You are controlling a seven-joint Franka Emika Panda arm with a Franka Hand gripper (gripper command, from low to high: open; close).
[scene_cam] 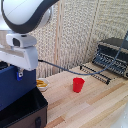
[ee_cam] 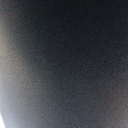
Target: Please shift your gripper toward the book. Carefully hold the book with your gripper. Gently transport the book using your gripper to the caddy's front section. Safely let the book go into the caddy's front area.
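The dark navy-blue book (scene_cam: 14, 89) stands upright at the exterior view's left, its lower edge down in the black caddy (scene_cam: 25, 114). My gripper (scene_cam: 19, 75) hangs under the white boxy wrist and is shut on the book's top edge; one small blue finger (scene_cam: 20, 74) shows against the cover. The wrist view is almost filled by a dark blurred surface (ee_cam: 65, 60), close to the lens, and shows no fingers. The caddy's inner dividers are hidden by the book and the frame edge.
A red cup (scene_cam: 78, 84) stands on the wooden table (scene_cam: 95, 102). A small bowl (scene_cam: 42, 84) sits beside the caddy. A dark toaster oven (scene_cam: 113, 56) with a wire rack (scene_cam: 95, 73) in front of it stands at the exterior view's right.
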